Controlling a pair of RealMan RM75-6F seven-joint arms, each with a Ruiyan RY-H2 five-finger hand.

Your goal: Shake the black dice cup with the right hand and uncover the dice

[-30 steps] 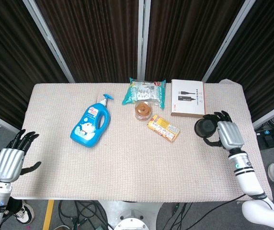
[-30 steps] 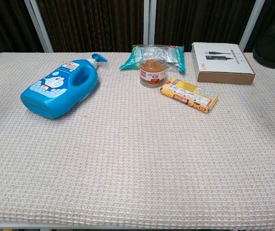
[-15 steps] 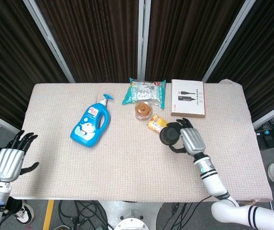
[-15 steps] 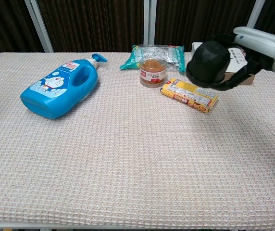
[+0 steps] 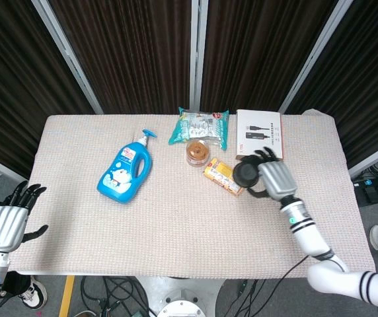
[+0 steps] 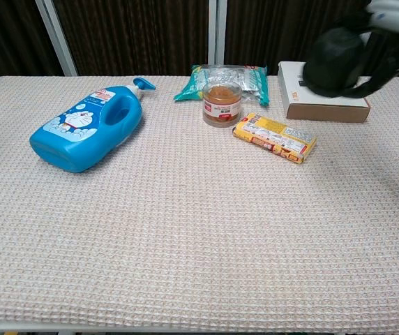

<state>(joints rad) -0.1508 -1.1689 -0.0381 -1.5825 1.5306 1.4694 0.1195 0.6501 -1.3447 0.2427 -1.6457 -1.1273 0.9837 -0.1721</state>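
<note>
My right hand (image 5: 273,177) grips the black dice cup (image 5: 245,174) and holds it in the air above the table, over the end of the yellow snack pack. In the chest view the cup (image 6: 334,61) shows blurred at the upper right, in front of the white box, with the right hand (image 6: 388,17) around it. No dice are visible in either view. My left hand (image 5: 6,224) hangs open off the table's left front corner, holding nothing; the chest view does not show it.
On the woven mat (image 5: 176,224) lie a blue bottle (image 5: 126,172), a green snack bag (image 5: 199,125), a small brown jar (image 5: 197,152), a yellow snack pack (image 5: 221,176) and a white box (image 5: 258,135). Dark curtains stand behind the table.
The right hand swung the cup left from the table's right side over the snack pack, then moved back right and upward. The left hand dropped slightly lower.
</note>
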